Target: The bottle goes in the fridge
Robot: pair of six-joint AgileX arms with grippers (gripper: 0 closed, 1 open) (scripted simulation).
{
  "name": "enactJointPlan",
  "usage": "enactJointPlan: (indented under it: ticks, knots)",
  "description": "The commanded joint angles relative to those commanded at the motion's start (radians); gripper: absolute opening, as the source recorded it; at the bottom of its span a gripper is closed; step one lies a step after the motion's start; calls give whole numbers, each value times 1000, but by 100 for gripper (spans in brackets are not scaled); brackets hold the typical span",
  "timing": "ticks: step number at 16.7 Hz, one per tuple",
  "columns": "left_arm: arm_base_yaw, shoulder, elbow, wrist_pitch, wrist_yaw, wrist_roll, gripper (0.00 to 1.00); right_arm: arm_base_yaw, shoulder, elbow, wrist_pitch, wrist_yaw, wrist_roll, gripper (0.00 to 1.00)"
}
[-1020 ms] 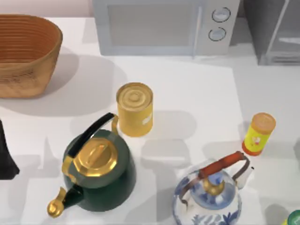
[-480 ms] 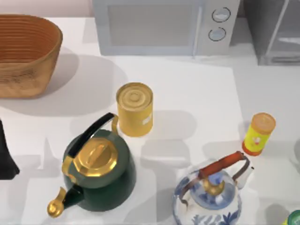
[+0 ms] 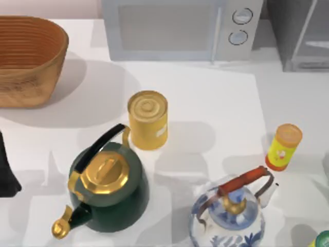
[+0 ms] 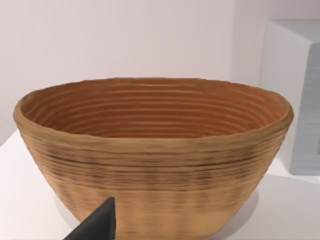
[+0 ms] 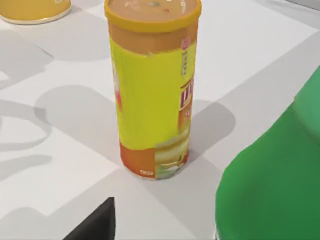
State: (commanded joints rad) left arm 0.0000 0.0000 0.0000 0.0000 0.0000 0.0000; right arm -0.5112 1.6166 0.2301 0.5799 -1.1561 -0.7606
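nothing of the task looks done yet. the bottle [image 5: 280, 175], a green thing, stands on the white bench [image 3: 216, 103] at about 5 o'clock in the top view, right at the corner, where just its cap [image 3: 323, 239] peeks in. in the right wrist view its green body sits close to the camera, just beside a yellow snack tube [image 5: 152, 85] with an orange lid, apart from it. the fridge [image 3: 300, 33], dark grey with silver frame bars, sits at about 1 o'clock, well apart from the bottle. whether its door is open i cannot tell.

the right hand [image 5: 97, 222] shows as one dark fingertip low in its wrist view, near the tube and the bottle; spread or pressed together, i cannot tell. it grips nothing that i can see. the left hand [image 4: 95, 225] is parked at 9 o'clock, facing a woven basket [image 4: 150, 150]; its state i cannot tell either.

left, by my judgement: grasp the bottle, carry it past the tube and the blue-and-white kettle [image 3: 229, 216], and set it inside the fridge.
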Motion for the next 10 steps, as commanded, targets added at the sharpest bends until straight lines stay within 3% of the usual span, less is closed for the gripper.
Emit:
enactJointPlan:
  ticks: [3, 10]
  knots:
    - [0, 0, 0, 0, 0, 0, 100, 0, 0, 0, 0, 0, 0, 100]
    - [0, 0, 0, 0, 0, 0, 100, 0, 0, 0, 0, 0, 0, 48]
